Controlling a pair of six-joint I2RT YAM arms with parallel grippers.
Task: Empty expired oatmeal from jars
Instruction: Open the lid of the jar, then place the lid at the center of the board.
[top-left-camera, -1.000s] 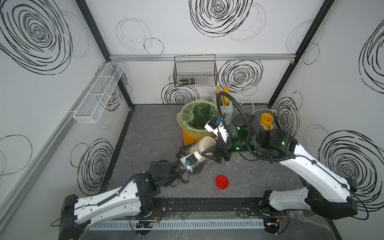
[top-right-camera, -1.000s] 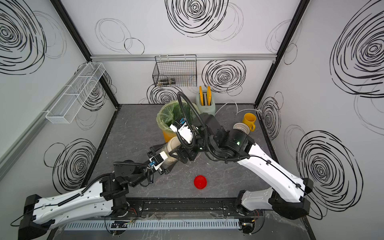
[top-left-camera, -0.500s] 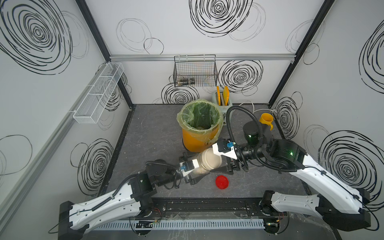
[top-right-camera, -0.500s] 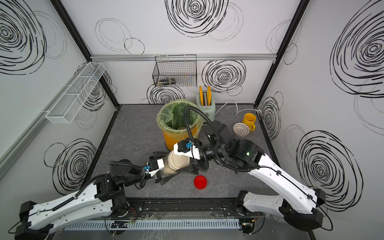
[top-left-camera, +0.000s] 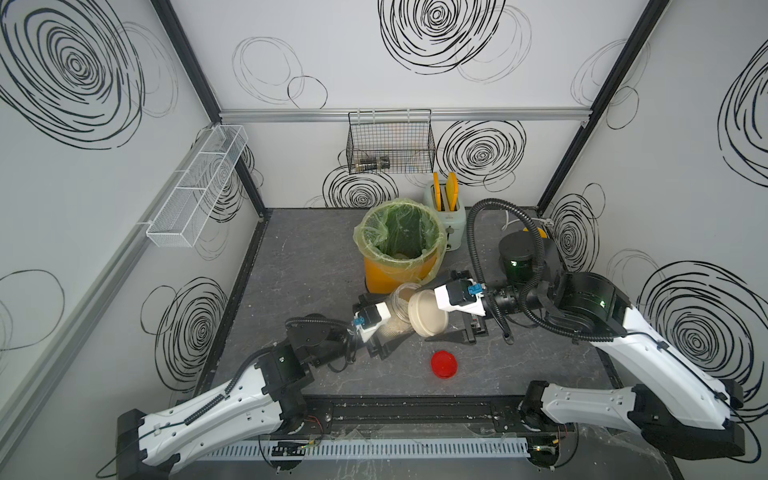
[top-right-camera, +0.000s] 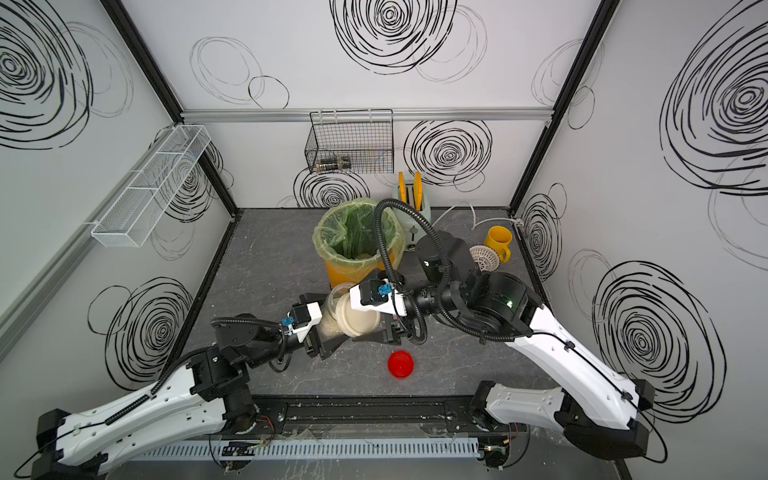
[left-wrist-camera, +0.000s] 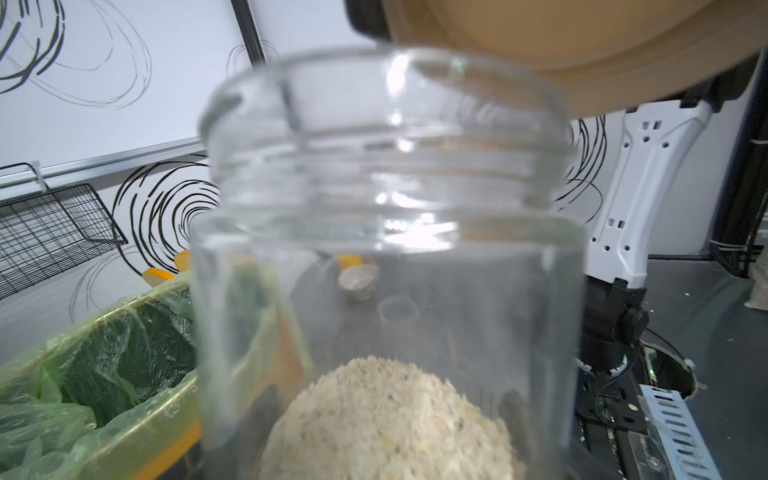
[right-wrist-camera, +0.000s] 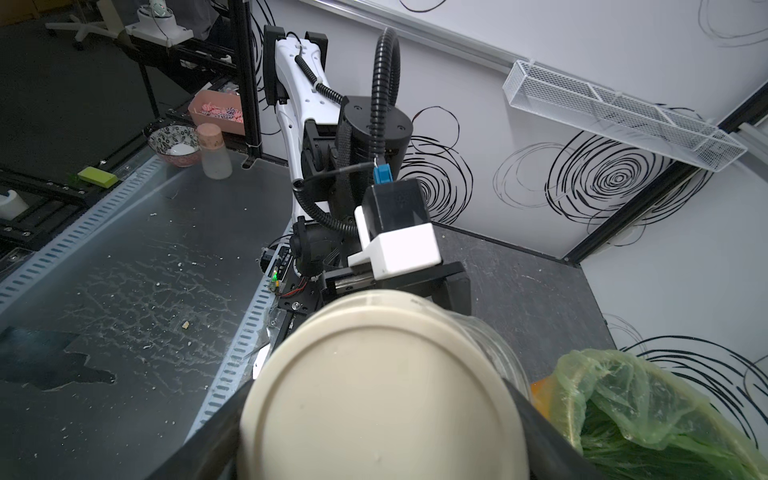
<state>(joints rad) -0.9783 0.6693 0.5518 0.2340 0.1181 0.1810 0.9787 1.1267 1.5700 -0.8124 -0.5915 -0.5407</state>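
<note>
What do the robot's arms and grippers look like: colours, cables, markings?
The left arm and right arm have white shells and black joints, with black ribbed cable hoses. The left gripper and right gripper are black, each with a white camera block and blue plug.

Dark grey table (top-left-camera: 307, 266), five things on it
Orange bucket (top-left-camera: 382, 278) with green liner stands toward the back, pale toaster (top-left-camera: 451, 220) just behind it; yellow mug (top-right-camera: 497, 241) and white strainer (top-right-camera: 484, 257) sit in the far right corner; red lid (top-left-camera: 444, 364) lies alone near the front
</note>
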